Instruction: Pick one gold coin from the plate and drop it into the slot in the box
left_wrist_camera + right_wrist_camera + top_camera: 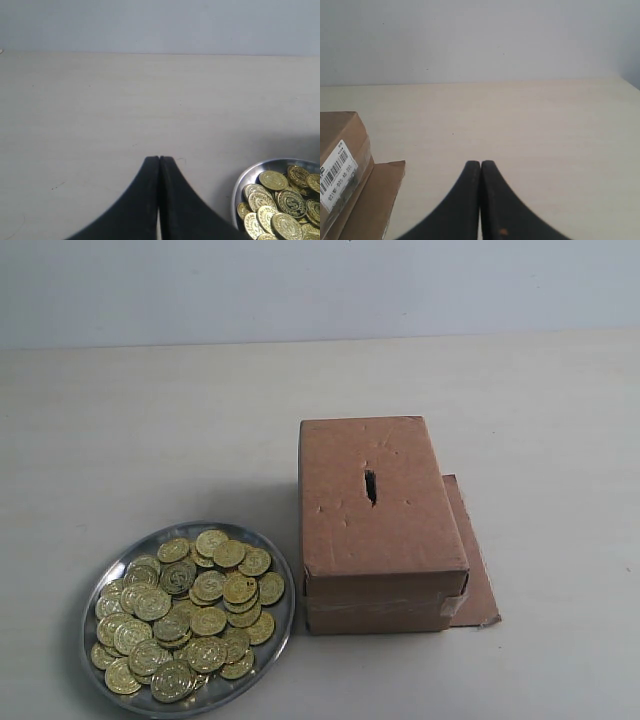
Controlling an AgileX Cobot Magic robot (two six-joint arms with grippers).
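A silvery round plate [274, 642] at the front left holds a heap of several gold coins [190, 615]. To its right stands the brown cardboard box [380, 525] with a dark slot [370, 485] in its top. Neither arm shows in the exterior view. My left gripper [159, 159] is shut with nothing between its black fingers, over bare table; the plate's rim [250, 175] and coins [280, 205] lie off to one side of it. My right gripper [480, 163] is also shut and empty, with the box's labelled end [340, 165] off to its side.
A flat brown cardboard sheet [478, 570] lies under the box and sticks out on its right; it also shows in the right wrist view as a cardboard sheet [375, 200]. The pale table [150, 430] runs back to a grey wall [300, 290].
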